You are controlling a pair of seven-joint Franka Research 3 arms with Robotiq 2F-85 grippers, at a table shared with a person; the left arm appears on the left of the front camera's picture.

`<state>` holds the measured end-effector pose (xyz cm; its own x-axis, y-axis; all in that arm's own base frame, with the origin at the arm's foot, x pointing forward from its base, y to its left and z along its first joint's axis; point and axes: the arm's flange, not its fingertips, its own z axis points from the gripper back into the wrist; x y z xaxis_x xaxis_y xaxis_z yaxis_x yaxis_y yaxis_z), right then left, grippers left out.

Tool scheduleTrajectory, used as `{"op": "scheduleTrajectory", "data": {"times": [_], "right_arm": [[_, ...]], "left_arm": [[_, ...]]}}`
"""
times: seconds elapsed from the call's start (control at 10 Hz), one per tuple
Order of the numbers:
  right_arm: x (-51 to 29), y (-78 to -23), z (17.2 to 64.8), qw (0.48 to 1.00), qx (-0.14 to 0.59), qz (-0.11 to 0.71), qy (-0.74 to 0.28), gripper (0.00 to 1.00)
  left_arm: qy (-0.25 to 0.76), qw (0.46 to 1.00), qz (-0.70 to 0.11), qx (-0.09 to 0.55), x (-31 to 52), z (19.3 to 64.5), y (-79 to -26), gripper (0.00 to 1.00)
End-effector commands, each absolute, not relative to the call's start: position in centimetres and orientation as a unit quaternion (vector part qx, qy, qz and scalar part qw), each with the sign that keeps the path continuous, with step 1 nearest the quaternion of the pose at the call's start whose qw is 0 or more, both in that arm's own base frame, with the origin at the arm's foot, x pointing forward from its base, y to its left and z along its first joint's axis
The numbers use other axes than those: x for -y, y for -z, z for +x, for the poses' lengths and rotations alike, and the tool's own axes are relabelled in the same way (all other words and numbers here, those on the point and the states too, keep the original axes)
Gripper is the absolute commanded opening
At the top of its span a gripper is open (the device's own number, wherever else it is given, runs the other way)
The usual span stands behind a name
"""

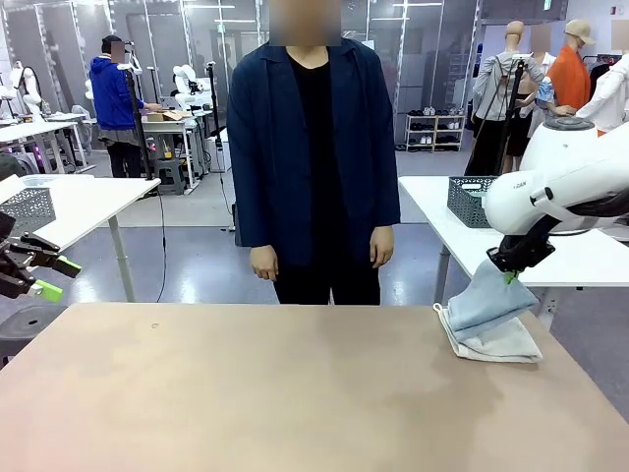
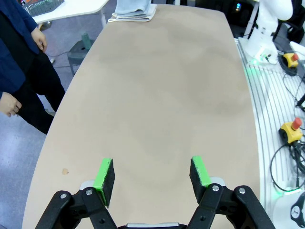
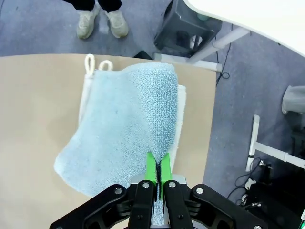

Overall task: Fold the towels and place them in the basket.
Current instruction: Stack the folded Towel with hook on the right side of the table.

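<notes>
The right gripper [image 3: 157, 174] is pinched shut on a fold of the pale grey-blue terry towel [image 3: 119, 129], lowering that edge onto the cream-white terry towel [image 1: 496, 341] beneath, apparently to fold it over. Both towels lie at the tan table's [image 1: 295, 393] far right corner. The left gripper [image 2: 152, 176] hovers wide and empty over the table's opposite end.

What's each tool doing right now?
Left tool: open, holding nothing, above the table.
Right tool: closed on the blue towel, laying it down on the white towel.
</notes>
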<state>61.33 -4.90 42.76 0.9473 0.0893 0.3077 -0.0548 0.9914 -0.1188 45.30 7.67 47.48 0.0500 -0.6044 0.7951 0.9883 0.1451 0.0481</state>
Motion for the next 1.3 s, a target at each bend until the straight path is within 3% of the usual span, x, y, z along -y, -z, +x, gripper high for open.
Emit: {"op": "scheduleTrajectory", "data": {"times": [0.0,0.5,0.9,1.0,1.1,1.2], "right_arm": [[6.6,-41.8,62.6,0.989,0.135,-0.051,-0.043,0.04],[8.2,-37.2,64.0,0.987,0.136,0.026,-0.077,0.04],[8.6,-36.0,63.5,0.996,0.086,-0.013,-0.026,0.04],[8.6,-36.0,63.5,0.996,0.086,-0.018,-0.027,0.24],[8.8,-36.0,63.5,0.996,0.087,-0.018,-0.025,0.24],[8.8,-36.2,63.4,0.996,0.083,-0.02,-0.02,0.44]], "left_arm": [[0.595,0.666,-0.277,0.354,-7.7,45.1,-47.6,0.81],[0.595,0.666,-0.277,0.354,-7.7,45.1,-47.6,0.81],[0.595,0.666,-0.277,0.354,-7.7,45.1,-47.6,0.81],[0.595,0.666,-0.277,0.354,-7.7,45.1,-47.6,0.81],[0.595,0.666,-0.277,0.354,-7.7,45.1,-47.6,0.81],[0.595,0.666,-0.277,0.354,-7.7,45.1,-47.6,0.81]]}}
